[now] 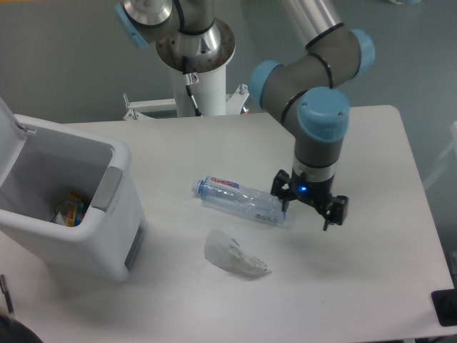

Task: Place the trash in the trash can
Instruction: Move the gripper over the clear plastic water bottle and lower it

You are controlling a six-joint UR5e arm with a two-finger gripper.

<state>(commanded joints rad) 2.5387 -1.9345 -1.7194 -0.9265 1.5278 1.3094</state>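
A crushed clear bottle (243, 201) with a red-and-blue label lies flat mid-table, cap end toward the left. In front of it rests a crumpled white wrapper (235, 254). My gripper (308, 211) hangs open just past the bottle's right end, fingers spread and empty, one finger close by the bottle's base. The white trash can (68, 214) stands at the left edge with its lid flipped up, and some colourful items show inside.
The arm's white pedestal (196, 71) stands at the table's back edge. A dark object (444, 307) sits at the table's front right corner. A thin black pen (6, 294) shows at the lower left edge.
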